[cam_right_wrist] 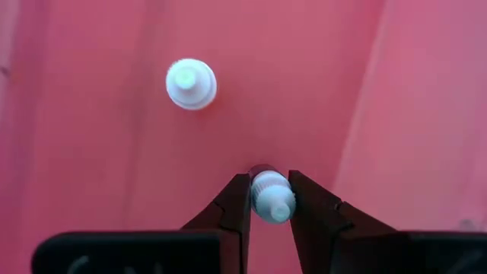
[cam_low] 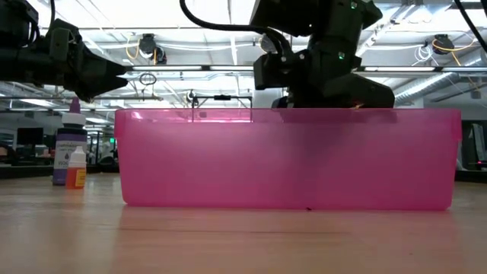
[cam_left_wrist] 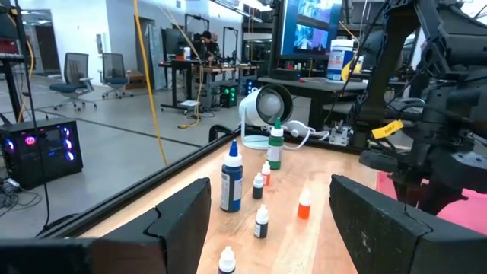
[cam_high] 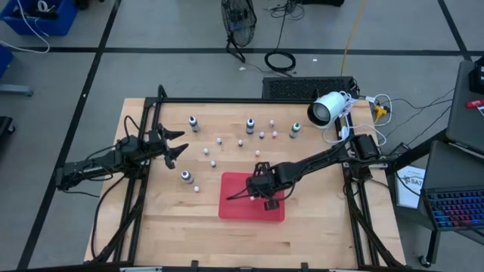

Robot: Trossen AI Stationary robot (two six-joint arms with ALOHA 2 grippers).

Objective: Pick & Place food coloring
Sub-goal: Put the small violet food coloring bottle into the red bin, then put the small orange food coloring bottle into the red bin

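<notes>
Inside the red tray (cam_right_wrist: 91,152), a white-capped food coloring bottle (cam_right_wrist: 272,196) is clamped by the right hand (cam_right_wrist: 270,204), beside another capped bottle (cam_right_wrist: 191,83). The left hand (cam_high: 175,147) is held released above the surface (cam_high: 318,227), near scattered bottles (cam_high: 249,125).

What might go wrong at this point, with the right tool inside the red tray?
The right tool grips a small bottle only around its cap; it may slip or topple on release. A second bottle stands nearby in the red tray and might be knocked. The left tool waits open near loose bottles.
</notes>
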